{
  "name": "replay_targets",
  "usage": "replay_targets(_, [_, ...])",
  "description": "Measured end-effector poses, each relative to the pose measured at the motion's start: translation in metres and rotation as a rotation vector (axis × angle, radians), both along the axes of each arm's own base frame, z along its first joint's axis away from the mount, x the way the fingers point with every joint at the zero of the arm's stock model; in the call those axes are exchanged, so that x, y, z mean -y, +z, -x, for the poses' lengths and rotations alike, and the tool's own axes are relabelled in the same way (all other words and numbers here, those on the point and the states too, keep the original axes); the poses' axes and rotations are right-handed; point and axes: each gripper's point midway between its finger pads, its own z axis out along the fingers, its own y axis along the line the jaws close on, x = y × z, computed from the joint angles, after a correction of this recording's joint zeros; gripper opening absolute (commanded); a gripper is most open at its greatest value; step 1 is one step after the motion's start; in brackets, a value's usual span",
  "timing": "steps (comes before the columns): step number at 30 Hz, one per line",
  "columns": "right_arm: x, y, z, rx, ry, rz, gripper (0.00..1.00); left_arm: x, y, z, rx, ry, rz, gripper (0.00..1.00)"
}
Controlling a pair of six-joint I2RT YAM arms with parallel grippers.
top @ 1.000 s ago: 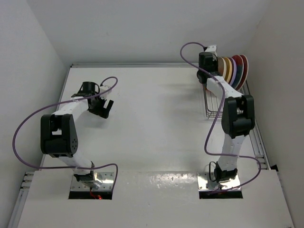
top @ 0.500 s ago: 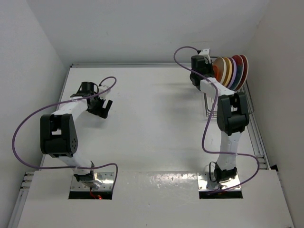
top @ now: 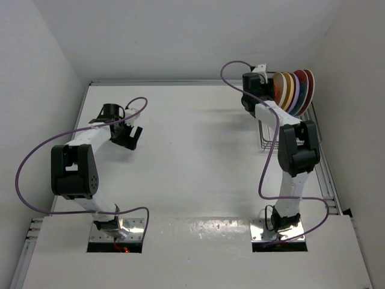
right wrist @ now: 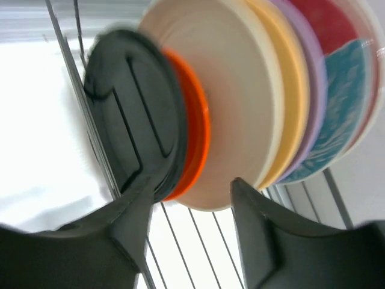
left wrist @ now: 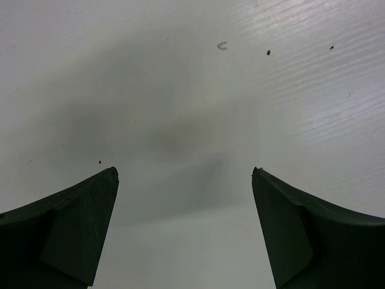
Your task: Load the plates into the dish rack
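- Shifted left since a second earlier: right gripper (right wrist: 192,183), fingers now parted, gripping nothing.
- Upright in dish rack (top: 266,137), far right corner of table (top: 192,150): plates (top: 295,90).
- Spread wide, empty, near left edge: left gripper (left wrist: 185,174).

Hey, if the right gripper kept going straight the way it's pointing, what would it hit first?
Probably the orange-red plate: the right gripper points at its lower rim, flanked by the cream plate and the black plate. Depth is unclear.
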Motion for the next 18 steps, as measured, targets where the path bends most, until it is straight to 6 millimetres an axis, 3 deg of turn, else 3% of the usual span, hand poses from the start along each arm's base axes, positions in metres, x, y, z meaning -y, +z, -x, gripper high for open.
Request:
replay_targets(1, [-0.001, 0.009, 0.000, 0.017, 0.007, -0.007, 0.62, 0.000, 0.000, 0.000, 0.000, 0.000, 0.000, 0.97])
replay_targets(5, [-0.005, 0.056, 0.010, 0.113, 0.048, -0.066, 1.00, 0.000, 0.000, 0.001, -0.003, 0.001, -0.002, 0.97])
replay_targets(9, [-0.017, 0.101, 0.035, 0.197, 0.193, -0.253, 1.00, -0.003, 0.003, 0.001, 0.003, 0.007, -0.013, 0.97])
replay_targets(11, [-0.015, 0.115, 0.060, 0.231, 0.261, -0.368, 1.00, -0.004, 0.006, 0.001, 0.010, 0.012, -0.021, 0.98])
replay_targets(13, [-0.007, 0.122, 0.094, 0.268, 0.301, -0.466, 1.00, -0.006, 0.010, 0.001, 0.020, 0.018, -0.032, 0.98])
replay_targets(15, [-0.002, 0.117, 0.131, 0.286, 0.304, -0.531, 1.00, -0.008, 0.014, 0.001, 0.032, 0.022, -0.039, 0.98])
replay_targets(18, [-0.014, 0.082, 0.183, 0.257, 0.326, -0.631, 1.00, -0.009, 0.022, 0.000, 0.053, 0.026, -0.048, 1.00])
